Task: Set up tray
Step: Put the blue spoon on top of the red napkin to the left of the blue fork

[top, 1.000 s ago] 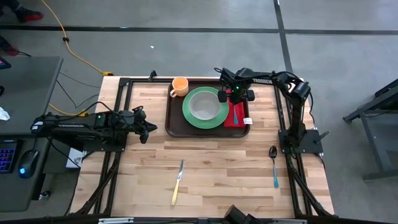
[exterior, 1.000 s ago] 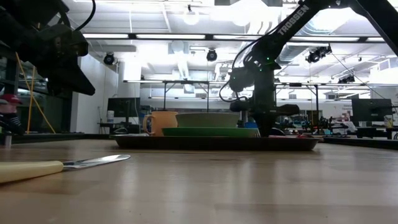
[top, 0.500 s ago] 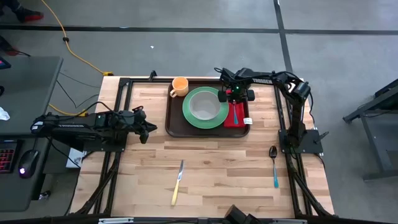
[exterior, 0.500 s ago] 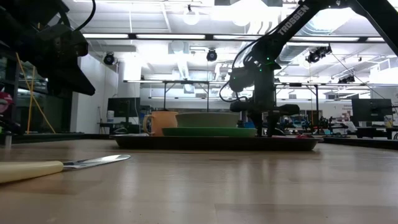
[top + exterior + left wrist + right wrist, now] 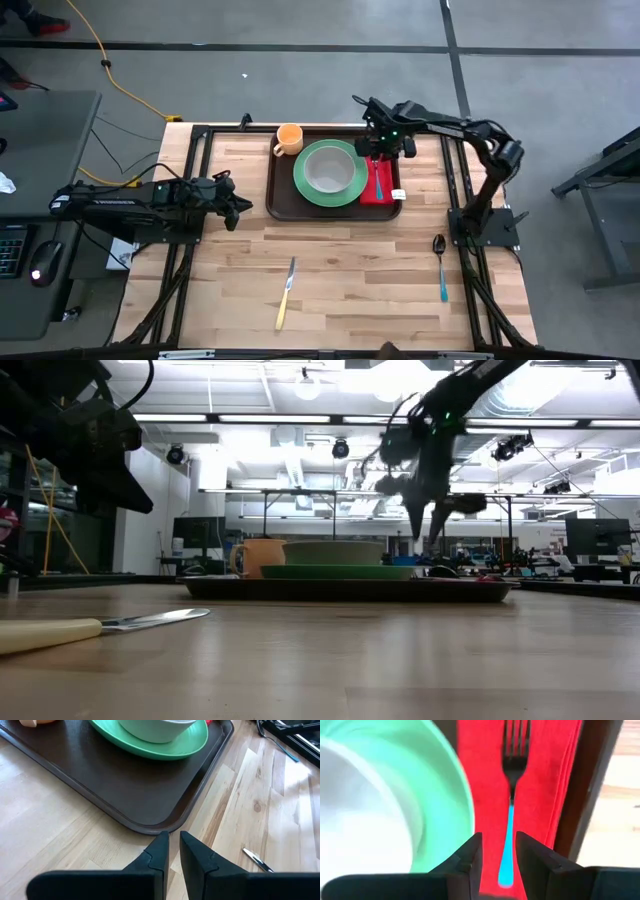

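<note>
Lying near the tabletop's far edge, the tray leaves bare wood toward the near edge. Right gripper, fingers apart and empty, hangs above the tray's right end. Left gripper, fingers nearly together, waits off its near-left corner.

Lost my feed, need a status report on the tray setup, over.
Right gripper open above fork on napkin. Left gripper idle, off tray. Knife, spoon on table. Nothing in the way.
</note>
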